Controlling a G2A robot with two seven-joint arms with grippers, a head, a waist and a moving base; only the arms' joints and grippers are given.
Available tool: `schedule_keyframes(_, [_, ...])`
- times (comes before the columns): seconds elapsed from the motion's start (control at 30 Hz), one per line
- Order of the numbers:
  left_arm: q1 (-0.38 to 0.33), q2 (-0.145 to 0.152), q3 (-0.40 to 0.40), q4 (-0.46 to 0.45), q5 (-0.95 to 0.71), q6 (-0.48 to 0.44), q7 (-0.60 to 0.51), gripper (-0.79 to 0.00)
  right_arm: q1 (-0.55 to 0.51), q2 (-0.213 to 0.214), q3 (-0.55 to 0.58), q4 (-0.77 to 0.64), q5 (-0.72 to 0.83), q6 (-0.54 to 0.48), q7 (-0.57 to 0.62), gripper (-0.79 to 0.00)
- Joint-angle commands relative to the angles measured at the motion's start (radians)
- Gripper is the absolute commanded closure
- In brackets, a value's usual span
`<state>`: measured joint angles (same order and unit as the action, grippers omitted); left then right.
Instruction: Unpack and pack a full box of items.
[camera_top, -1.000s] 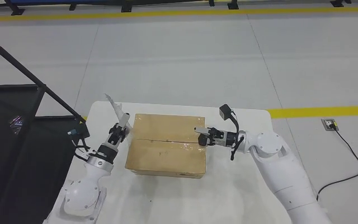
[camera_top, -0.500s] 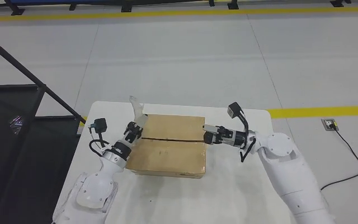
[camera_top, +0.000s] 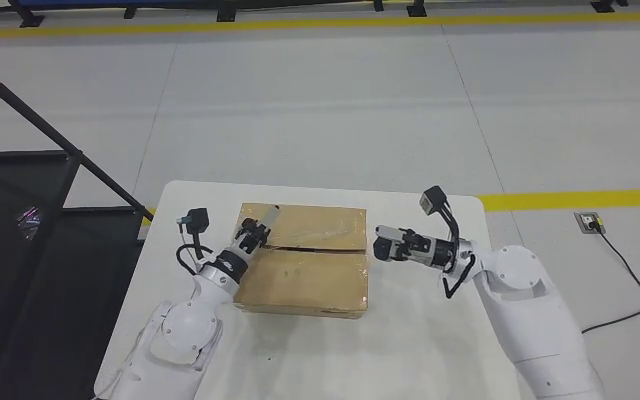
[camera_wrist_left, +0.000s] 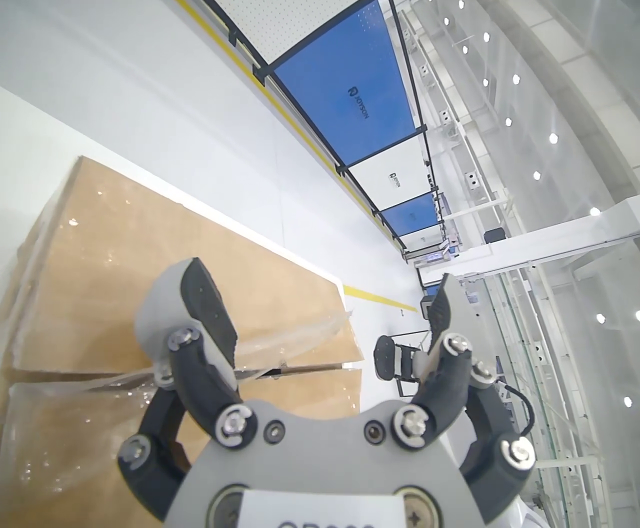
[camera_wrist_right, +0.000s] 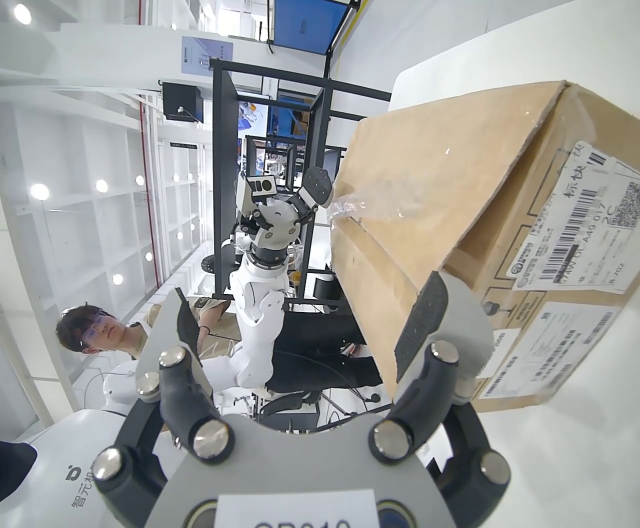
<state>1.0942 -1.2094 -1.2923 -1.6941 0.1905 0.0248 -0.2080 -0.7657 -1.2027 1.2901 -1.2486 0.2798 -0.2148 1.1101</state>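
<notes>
The cardboard box (camera_top: 300, 275) sits in the middle of the white desk (camera_top: 420, 340), at the centre of the top view, with the far top flap slightly raised and the two flaps parted by a dark gap at a seam (camera_top: 310, 250) that runs the length of the lid. Clear tape (camera_wrist_left: 300, 332) along that seam is wrinkled and partly lifted, so this looks like the opening stage of the unpacking, with nothing taken out yet.

The left end effector (camera_top: 255, 232) hovers over the box's left end, right above the seam. Its fingers (camera_wrist_left: 205, 305) are spread wide and grip nothing. The right end effector (camera_top: 383, 243) is just beside the box's right end, level with the seam, also spread and empty. One of its fingers (camera_wrist_right: 425, 320) is close to the corner by the shipping labels (camera_wrist_right: 575, 240).

The next move probably calls for pinching the loose tape or slipping a fingertip under a flap edge, while the other arm steadies the box so it does not slide.

A black framed stand (camera_top: 50, 270) is at the left edge of the top view and a floor socket (camera_top: 587, 220) at the right. Both are well apart from the box and block nothing.
</notes>
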Motion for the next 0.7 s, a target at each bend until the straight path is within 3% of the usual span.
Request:
schedule_keyframes(0.0, [0.0, -0.001, 0.002, -0.003, 0.001, -0.003, 0.0, -0.785, -0.001, 0.002, 0.0, -0.003, -0.001, 0.001, -0.001, -0.785])
schedule_keyframes(0.2, [0.041, 0.0, -0.049, -0.081, -0.05, -0.022, 0.012, -0.785, 0.017, 0.005, -0.007, -0.047, -0.018, -0.028, -0.017, -0.785])
schedule_keyframes(0.43, [0.139, 0.01, -0.197, -0.193, -0.152, -0.036, 0.019, -0.785, 0.099, -0.001, -0.075, -0.09, -0.14, -0.008, -0.061, -0.785])
schedule_keyframes(0.57, [0.224, 0.017, -0.281, -0.217, -0.162, -0.059, 0.019, -0.785, 0.1, 0.011, -0.11, -0.146, -0.271, -0.091, 0.048, -0.785])
schedule_keyframes(0.67, [0.278, 0.02, -0.326, -0.215, -0.168, -0.073, 0.012, -0.785, 0.095, 0.017, -0.144, -0.172, -0.362, -0.088, 0.102, -0.785])
